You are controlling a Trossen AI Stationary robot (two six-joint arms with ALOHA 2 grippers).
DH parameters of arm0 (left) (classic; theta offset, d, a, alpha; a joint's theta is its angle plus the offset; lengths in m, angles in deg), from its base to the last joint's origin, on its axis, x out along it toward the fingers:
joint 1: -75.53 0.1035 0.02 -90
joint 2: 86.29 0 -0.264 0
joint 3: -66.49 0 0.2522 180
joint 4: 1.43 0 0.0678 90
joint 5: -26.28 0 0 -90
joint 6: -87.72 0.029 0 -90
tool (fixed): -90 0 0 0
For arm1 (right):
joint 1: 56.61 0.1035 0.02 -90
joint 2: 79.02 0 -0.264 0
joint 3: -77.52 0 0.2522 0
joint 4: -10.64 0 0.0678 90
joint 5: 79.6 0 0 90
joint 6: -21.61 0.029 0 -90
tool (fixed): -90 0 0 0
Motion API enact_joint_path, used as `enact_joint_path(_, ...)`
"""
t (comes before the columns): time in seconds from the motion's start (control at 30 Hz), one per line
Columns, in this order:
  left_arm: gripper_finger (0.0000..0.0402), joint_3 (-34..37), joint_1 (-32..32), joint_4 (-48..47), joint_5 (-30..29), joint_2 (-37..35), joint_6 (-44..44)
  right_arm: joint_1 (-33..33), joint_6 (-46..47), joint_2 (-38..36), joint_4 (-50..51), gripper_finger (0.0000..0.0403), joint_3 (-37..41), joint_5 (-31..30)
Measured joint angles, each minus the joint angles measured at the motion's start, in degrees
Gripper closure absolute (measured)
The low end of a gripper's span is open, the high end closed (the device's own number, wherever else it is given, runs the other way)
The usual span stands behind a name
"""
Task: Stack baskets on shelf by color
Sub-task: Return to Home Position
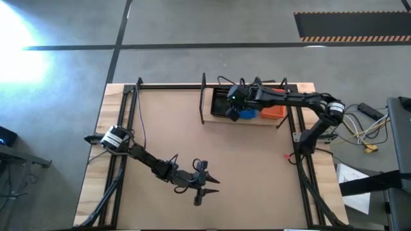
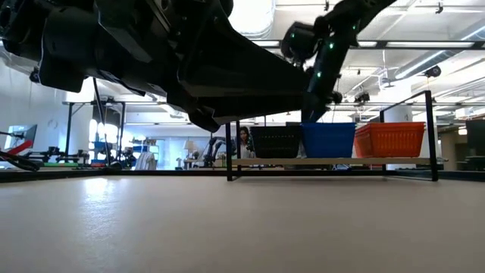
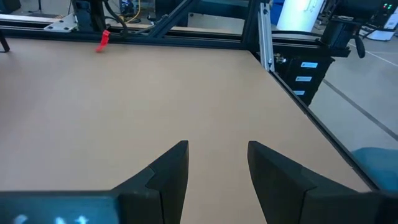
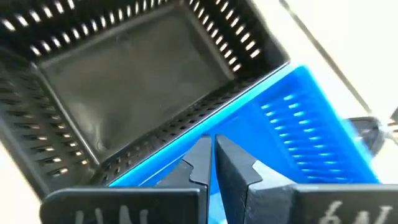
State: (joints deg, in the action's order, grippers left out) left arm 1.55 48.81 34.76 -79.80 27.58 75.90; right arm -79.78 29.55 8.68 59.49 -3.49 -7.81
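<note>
Baskets in three colours sit side by side on the shelf (image 2: 409, 160), which stands against the table's (image 1: 167, 128) far edge, right of its middle and short of the far right corner.

Near the table's left edge the left arm reaches in low toward the middle of the near edge. The left gripper (image 3: 217, 146) hovers over bare board there with its fingers partly open and nothing between them. From it, open tabletop runs to the left edge, the near edge and the shelf's front. A strip along the far edge from the far left corner to the shelf's left end is open as well. A small red tag (image 3: 104, 38) lies close to the right edge, near the right arm's base.

On the shelf there is a black basket (image 1: 218, 101) at the left end, a blue basket (image 2: 328, 139) in the middle and an orange basket (image 2: 390, 139) at the right end. That makes three blocks of colour, with their walls touching or nearly so. How many are nested inside each cannot be counted.

The right arm stretches from the right edge over the orange end. The right gripper (image 4: 213, 140) is at the blue basket's rim beside the black one, its fingers drawn almost together with a thin slit between. Whether the rim is caught in that slit I cannot tell.
</note>
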Motion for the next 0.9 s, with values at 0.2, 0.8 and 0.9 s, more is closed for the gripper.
enact_joint_path(0.2, 0.0252, 0.04, -0.02, 0.00, -0.02, 0.00, 0.01, 1.31, 2.98, -4.24, 9.13, 0.0390, -3.36, -8.20)
enact_joint_path(0.8, 0.0252, 0.07, -0.02, 0.00, -0.28, 0.00, 0.18, -8.35, 17.00, -8.46, 26.93, 0.0390, 4.09, -10.48)
enact_joint_path(0.9, 0.0252, 0.07, -0.02, 0.02, -0.28, 0.00, 0.18, -8.50, 14.93, -7.14, 24.32, 0.0390, 5.09, -10.30)
